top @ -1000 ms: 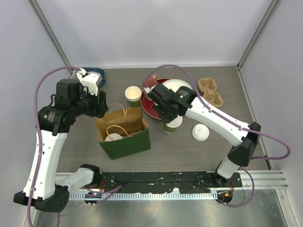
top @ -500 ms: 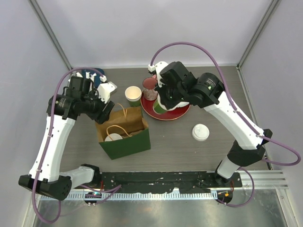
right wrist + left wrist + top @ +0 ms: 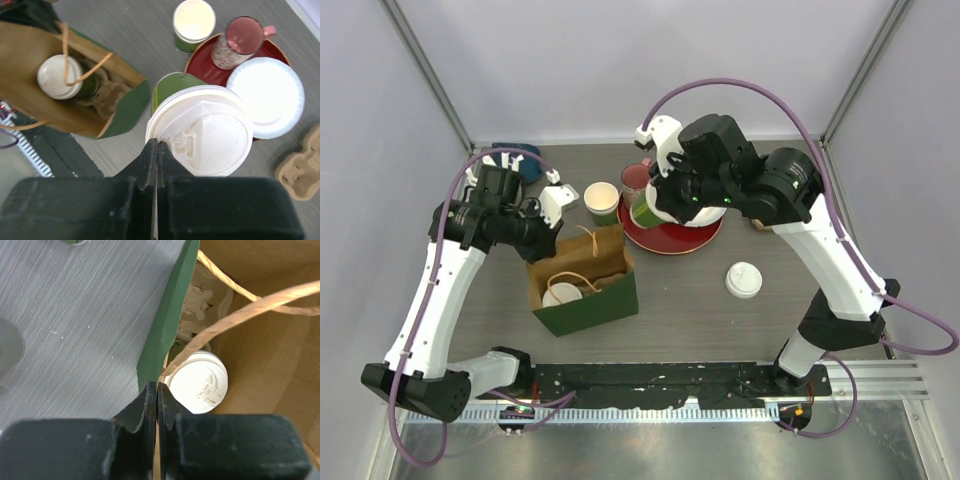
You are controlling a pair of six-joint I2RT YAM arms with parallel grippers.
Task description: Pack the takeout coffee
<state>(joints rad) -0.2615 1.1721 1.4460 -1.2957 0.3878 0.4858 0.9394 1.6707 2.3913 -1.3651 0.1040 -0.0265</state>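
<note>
My right gripper is shut on the lid rim of a green takeout coffee cup and holds it in the air over the red plate, right of the bag. The same cup hangs just right of an open, lidless green cup. My left gripper is shut on the back-left rim of the green paper bag. Inside the bag stands a lidded cup in a cardboard carrier. In the top view the left gripper sits at the bag.
A pink mug and a white round dish sit on the red plate. A loose white lid lies on the table at the right. A second cardboard carrier lies beyond the plate. The bag's rope handles arch over its mouth.
The right arm lifted the lidded cup off the table and carried it back and left over the red plate. The left gripper reached the bag's rim and shut on it.
</note>
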